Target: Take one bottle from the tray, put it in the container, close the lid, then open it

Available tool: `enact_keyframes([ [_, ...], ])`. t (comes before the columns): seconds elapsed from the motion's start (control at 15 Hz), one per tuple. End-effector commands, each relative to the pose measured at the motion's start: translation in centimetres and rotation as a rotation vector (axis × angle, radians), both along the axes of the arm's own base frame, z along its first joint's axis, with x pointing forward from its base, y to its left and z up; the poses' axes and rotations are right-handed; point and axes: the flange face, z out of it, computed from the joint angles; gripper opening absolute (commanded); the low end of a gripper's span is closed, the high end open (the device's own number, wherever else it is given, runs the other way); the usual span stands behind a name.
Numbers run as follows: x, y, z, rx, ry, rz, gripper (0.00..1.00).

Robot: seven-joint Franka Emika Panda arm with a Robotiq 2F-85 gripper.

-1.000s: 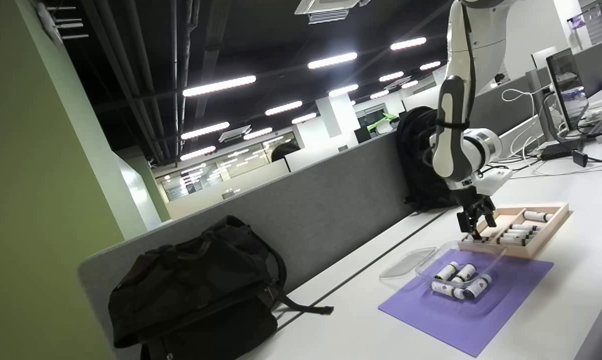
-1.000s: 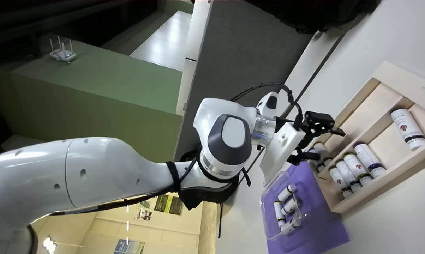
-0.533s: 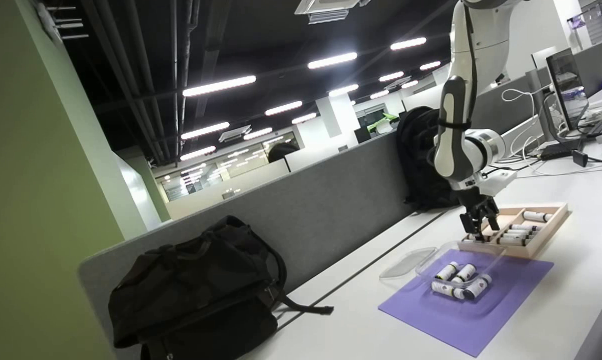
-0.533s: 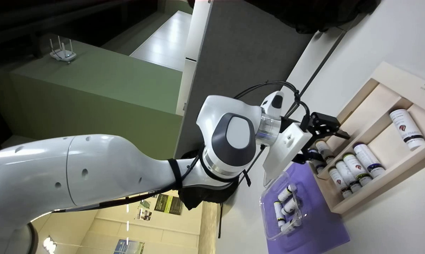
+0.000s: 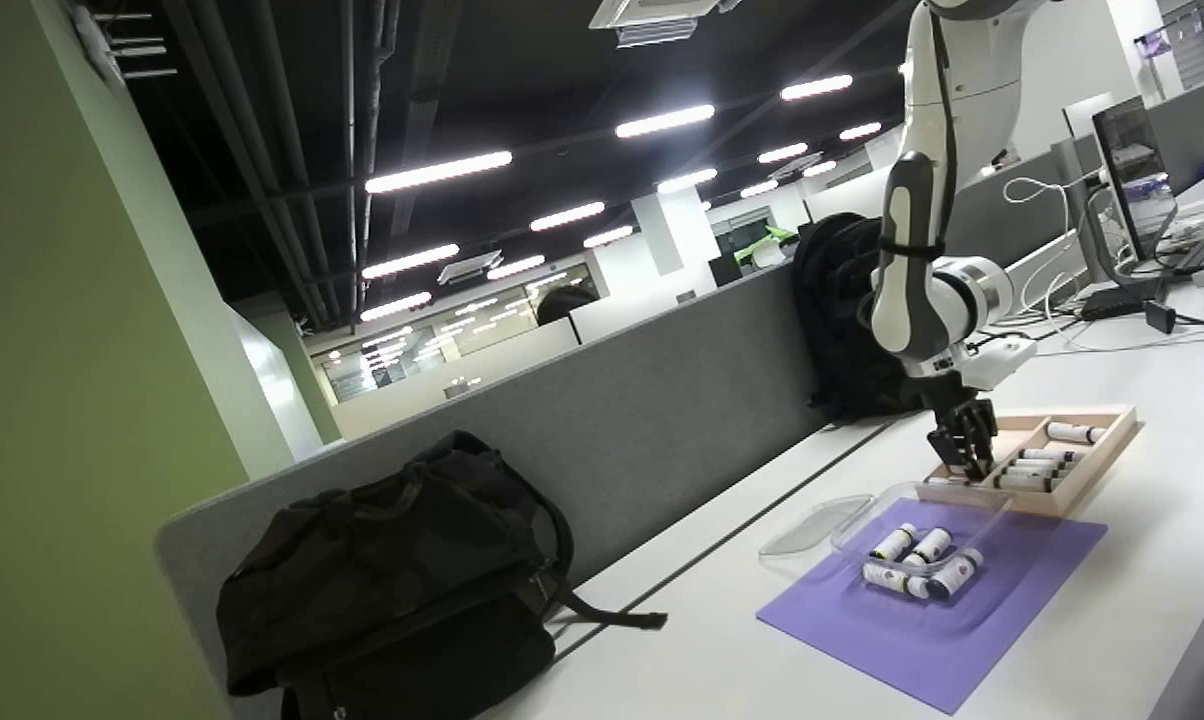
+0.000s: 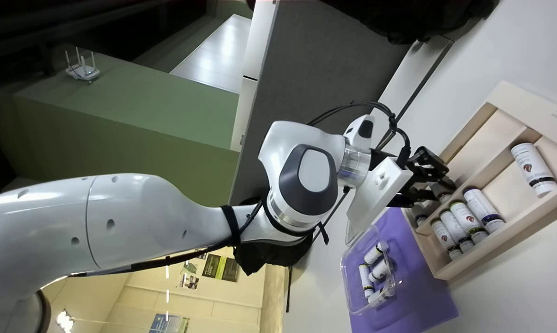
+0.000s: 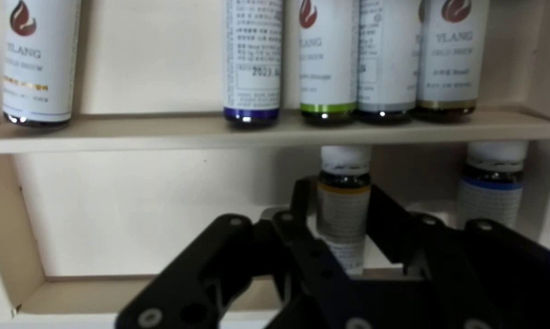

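Note:
My gripper (image 7: 340, 197) reaches down into the tray (image 6: 519, 99), with its jaws drawn close around an orange-banded bottle (image 7: 343, 214). In the wrist view the right finger (image 7: 382, 214) lies against this bottle. A thin strip of light shows between it and the left finger (image 7: 300, 198), so a firm hold cannot be told. The bottle still stands within the tray's lower compartment. In both exterior views the clear container (image 6: 345, 282) holds several bottles. Its lid (image 5: 817, 527) lies flat beside it; whether it is attached is unclear.
A blue-banded bottle (image 7: 489, 201) sits just right of the jaws, in the same compartment. Beyond the divider (image 7: 165, 135) lie several more bottles. Under the container is a purple mat (image 5: 952, 665). A grey partition (image 5: 662, 400) and a black backpack (image 5: 382, 590) border the desk.
The jaws have come together around the bottle from a wide spread. My gripper has shifted slightly further over the tray. The container, its bottles and the lid have stayed put.

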Motion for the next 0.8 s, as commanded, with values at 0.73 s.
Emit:
enact_keyframes([
  [0.73, 2.2, 8.7, 10.1, -0.077, 0.031, 0.013, 0.13],
])
